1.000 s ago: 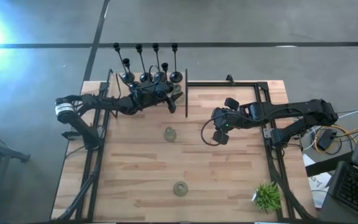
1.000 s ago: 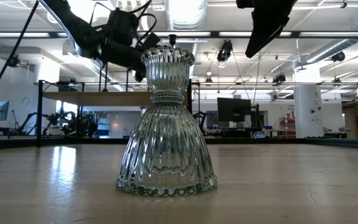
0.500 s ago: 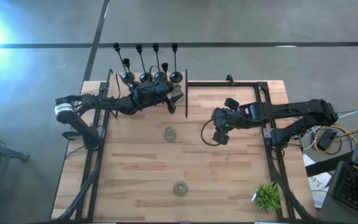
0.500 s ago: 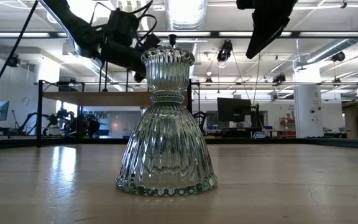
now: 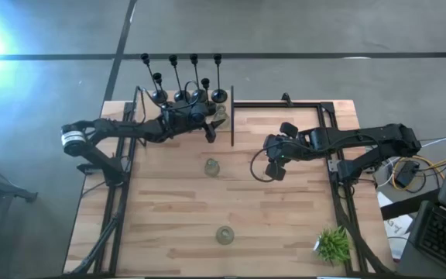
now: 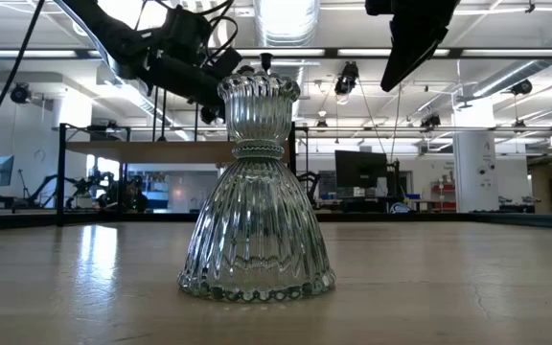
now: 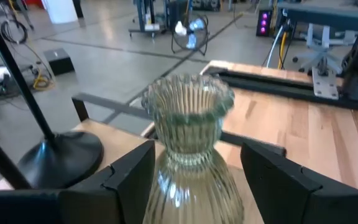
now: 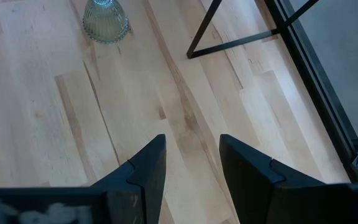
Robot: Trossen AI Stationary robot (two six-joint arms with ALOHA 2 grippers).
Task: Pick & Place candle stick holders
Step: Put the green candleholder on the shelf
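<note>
Left gripper (image 7: 191,180) spread wide around a glass holder (image 7: 188,134) at the table's (image 5: 285,225) far edge, beside the black holders (image 5: 184,81), fingers apart from it. Right gripper (image 8: 188,165) open, empty, mid-table.

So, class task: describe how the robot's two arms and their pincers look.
Both arms are dark, jointed and slim. The left arm has a pale band at its elbow; the right arm carries a looping black cable. Each pincer has two flat, angular black fingers.
</note>
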